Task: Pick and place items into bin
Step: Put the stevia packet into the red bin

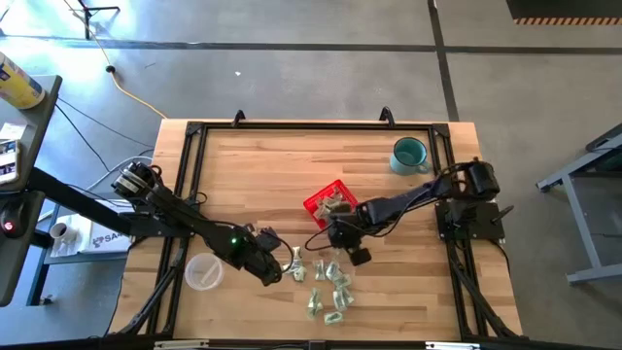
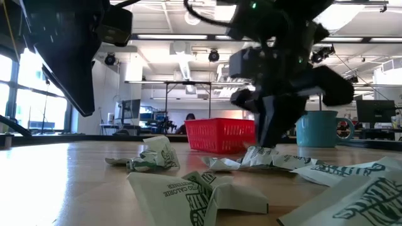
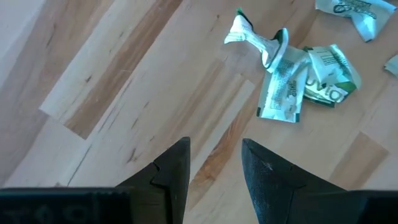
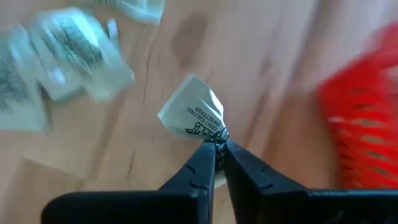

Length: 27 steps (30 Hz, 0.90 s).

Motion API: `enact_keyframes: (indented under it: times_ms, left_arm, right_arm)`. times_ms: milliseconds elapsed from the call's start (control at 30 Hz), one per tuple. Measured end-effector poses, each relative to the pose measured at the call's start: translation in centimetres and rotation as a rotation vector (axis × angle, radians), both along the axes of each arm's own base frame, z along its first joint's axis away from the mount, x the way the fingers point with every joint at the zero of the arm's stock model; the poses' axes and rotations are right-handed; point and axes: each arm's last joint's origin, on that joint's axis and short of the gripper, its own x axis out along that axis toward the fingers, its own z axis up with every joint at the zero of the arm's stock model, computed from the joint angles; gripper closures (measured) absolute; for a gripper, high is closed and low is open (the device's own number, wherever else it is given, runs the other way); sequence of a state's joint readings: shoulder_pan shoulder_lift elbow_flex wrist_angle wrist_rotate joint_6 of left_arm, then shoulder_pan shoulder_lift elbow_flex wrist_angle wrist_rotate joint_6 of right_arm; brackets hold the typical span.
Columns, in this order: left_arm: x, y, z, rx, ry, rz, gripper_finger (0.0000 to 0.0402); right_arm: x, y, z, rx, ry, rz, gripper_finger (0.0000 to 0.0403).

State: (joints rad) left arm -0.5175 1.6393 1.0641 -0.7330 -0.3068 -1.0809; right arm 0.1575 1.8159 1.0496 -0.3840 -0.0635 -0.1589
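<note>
The wooden counter (image 1: 253,165) fills the middle of the high view, framed by a dark rail. Two dark arms reach in over it: the left arm from about nine o'clock, the right arm from about three o'clock.

The red basket (image 1: 328,202) sits near the counter's centre, a little toward one o'clock, with a few wrapped pieces already lying in it. In the low view it stands beyond the near litter (image 2: 221,135). A teal mug (image 1: 409,156) stands at about two o'clock, well apart from the basket. A clear plastic cup (image 1: 204,273) rests at about eight o'clock, just beside the left arm.

The right pincer (image 4: 217,149) hangs just at the basket's six o'clock side, above the counter. Its fingers are pressed together on the corner of one pale wrapped piece (image 4: 193,114), which sticks out ahead of the tips; the basket shows as a red blur to one side (image 4: 364,124).

The left pincer (image 3: 214,158) is low over bare wood at about seven o'clock, its fingers apart and gripping nothing, with a small crumpled cluster of pieces (image 3: 292,78) near its tips.

The remaining wrapped pieces (image 1: 328,284) lie scattered at about six o'clock, between the two pincers and toward the near edge.
</note>
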Motion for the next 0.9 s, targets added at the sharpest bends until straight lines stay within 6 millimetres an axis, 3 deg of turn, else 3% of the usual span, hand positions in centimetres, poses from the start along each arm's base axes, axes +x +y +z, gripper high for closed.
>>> enact_keyframes:
  times_ms: [200,300,367,467,567,667,900]
  left_arm:
    - [-0.1,0.1,0.0,0.025,0.002,-0.003,0.0225]
    - [-0.1,0.1,0.0,0.029,-0.001,-0.004,0.0225]
    - [0.1,0.1,0.0,0.040,-0.016,-0.014,0.0225]
    - [0.4,0.0,-0.1,0.052,-0.028,-0.060,0.0225]
    - [0.9,0.1,-0.5,0.001,-0.013,-0.068,0.0225]
    - [1.9,0.1,-1.2,-0.102,-0.001,-0.111,0.0225]
    - [3.5,-1.3,-3.0,-0.025,-0.066,-0.399,0.0224]
  right_arm:
    - [-1.2,-0.7,6.0,-0.056,-0.200,-0.174,0.0396]
    - [-1.6,-2.4,8.4,-0.099,-0.305,-0.308,0.0390]
    - [-1.5,-4.3,8.2,-0.076,-0.293,-0.386,0.0385]
    - [-1.0,-7.0,6.2,-0.026,-0.201,-0.488,0.0366]
    - [-0.8,-8.7,5.1,0.064,-0.155,-0.573,0.0320]
    - [-0.9,-9.1,4.7,0.135,-0.113,-0.606,0.0254]
    - [-1.8,-6.9,6.3,0.065,-0.121,-0.464,0.0112]
